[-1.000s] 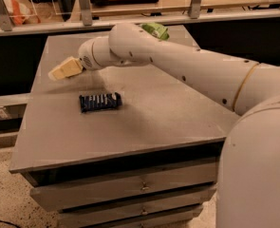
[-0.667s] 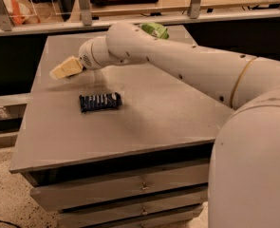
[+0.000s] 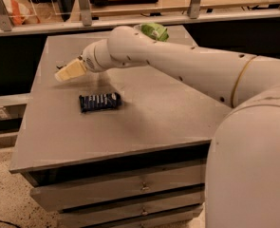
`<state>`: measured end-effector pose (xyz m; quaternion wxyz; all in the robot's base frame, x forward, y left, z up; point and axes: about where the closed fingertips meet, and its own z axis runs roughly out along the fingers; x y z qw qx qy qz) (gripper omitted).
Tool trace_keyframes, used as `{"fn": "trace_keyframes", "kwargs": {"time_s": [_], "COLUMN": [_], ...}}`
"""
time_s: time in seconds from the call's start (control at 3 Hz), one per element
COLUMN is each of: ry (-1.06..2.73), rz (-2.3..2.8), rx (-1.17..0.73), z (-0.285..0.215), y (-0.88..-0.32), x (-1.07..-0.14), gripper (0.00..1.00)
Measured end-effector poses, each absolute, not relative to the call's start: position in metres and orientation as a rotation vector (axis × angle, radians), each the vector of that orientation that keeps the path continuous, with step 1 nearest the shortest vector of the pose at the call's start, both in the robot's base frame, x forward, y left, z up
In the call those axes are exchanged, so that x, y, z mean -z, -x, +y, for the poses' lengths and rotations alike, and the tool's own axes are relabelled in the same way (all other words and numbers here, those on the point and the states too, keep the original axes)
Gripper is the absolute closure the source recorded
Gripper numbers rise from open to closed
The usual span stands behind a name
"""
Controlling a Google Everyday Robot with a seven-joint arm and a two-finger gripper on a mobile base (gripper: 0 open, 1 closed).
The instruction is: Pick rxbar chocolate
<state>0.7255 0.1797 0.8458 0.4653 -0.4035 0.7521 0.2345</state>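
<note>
My gripper is a cream-coloured tip at the end of the white arm, low over the grey table near its back left part. A dark blue bar with white stripes lies flat on the table just in front of and right of the gripper, apart from it. Only a small dark edge of the black-wrapped rxbar chocolate shows, just left of the gripper tip; the rest is hidden. A green and white snack bag sits at the table's far edge, partly behind the arm.
My white arm crosses the table from the right and covers its right half. A railing with glass panels runs behind the table. Drawers are below the front edge, and the floor is at the left.
The gripper holds almost the same spot over the back left of the table. The near part of the arm has shifted slightly left. The blue bar has not moved.
</note>
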Motion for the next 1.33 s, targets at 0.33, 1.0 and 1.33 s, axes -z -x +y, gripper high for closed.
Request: {"fn": "trace_keyframes", "kwargs": {"time_s": [0.33,1.0,1.33], "ry": [1.036,1.118,1.139], "rz": [1.820,1.774,1.715], "rx": [-0.572,-0.550,-0.561], "z": [0.1813,0.1837,0.1851], "y": [-0.7253,-0.7227,-0.7219], "x": [-0.8397,-0.8381,-0.8464], "gripper": [0.17,0.64,0.88]}}
